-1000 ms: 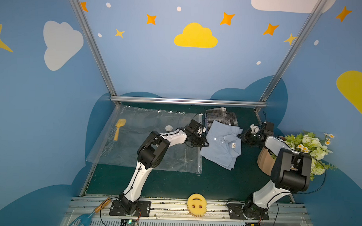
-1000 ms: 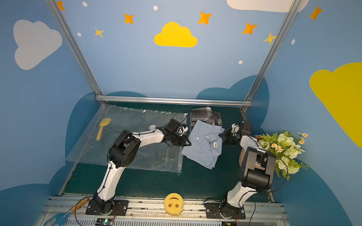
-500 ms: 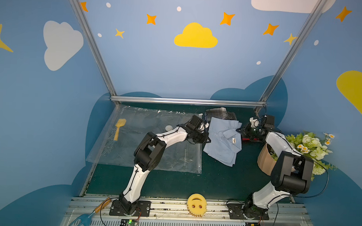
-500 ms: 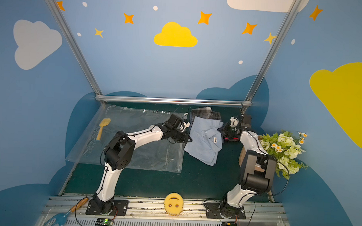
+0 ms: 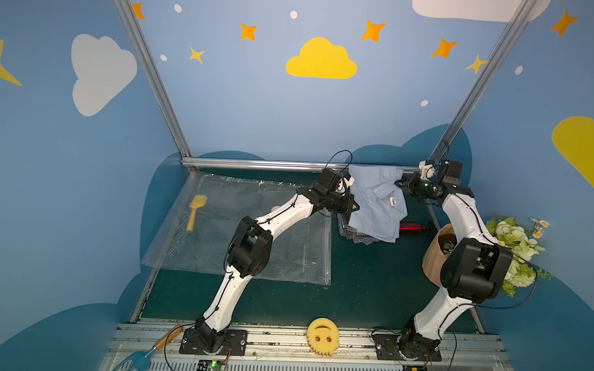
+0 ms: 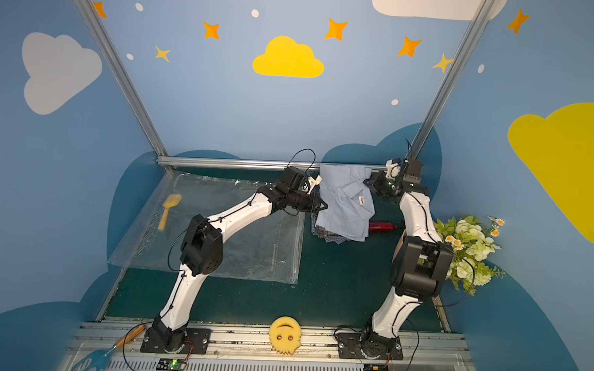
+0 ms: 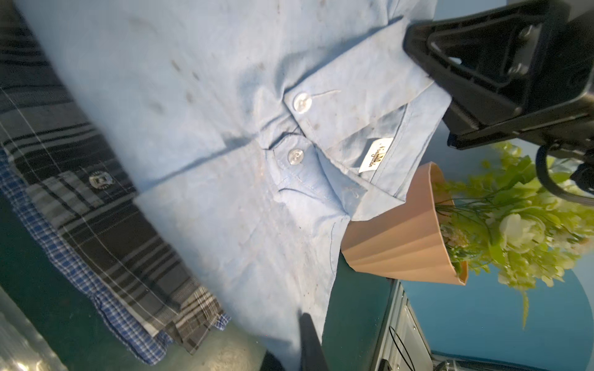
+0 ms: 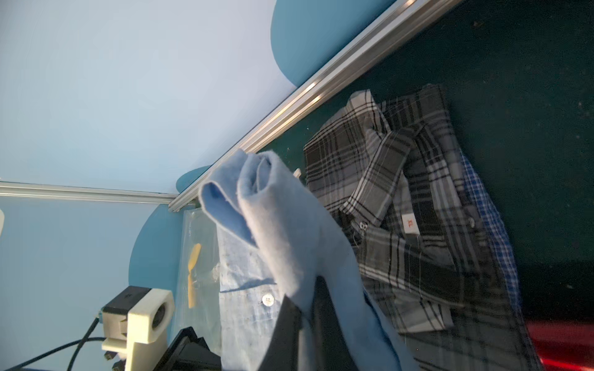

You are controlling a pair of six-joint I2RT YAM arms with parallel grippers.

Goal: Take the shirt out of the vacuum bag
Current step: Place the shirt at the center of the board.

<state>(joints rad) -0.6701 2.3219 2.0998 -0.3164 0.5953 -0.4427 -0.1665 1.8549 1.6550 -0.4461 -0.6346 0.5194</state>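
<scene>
Evidently the left gripper and right gripper are pinching the shirt aloft, outside the vacuum bag at its 3 o'clock, nearly finishing the task.

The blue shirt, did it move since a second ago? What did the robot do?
The blue shirt went up and toward the back rail, partly off the plaid shirts. The left end effector closed on its side edge; the right end effector kept its pinch by the collar and rose. A red thing now shows beside them. The vacuum bag and yellow scoop stayed put.
</scene>
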